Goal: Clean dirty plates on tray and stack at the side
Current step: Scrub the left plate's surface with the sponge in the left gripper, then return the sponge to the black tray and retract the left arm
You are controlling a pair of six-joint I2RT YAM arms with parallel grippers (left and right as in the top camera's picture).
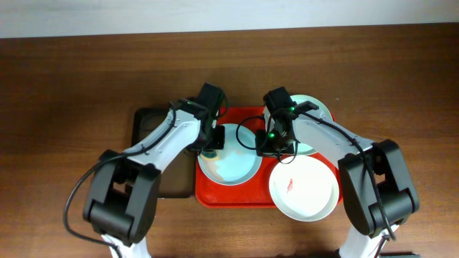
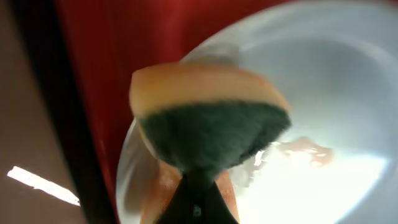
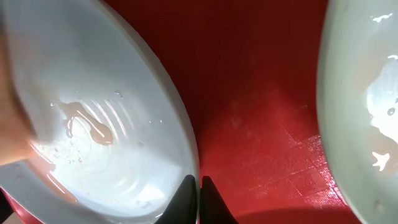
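Progress is slight: on the tray (image 1: 244, 195) the left gripper (image 1: 210, 147) clamps a sponge (image 2: 208, 118) over the pale blue plate (image 1: 233, 170), its rim pinched by the right gripper (image 3: 199, 190); the white plate (image 1: 310, 199) is smeared red, nothing stacked.

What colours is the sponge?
The sponge is yellow-orange with a dark green side, clearest in the left wrist view.
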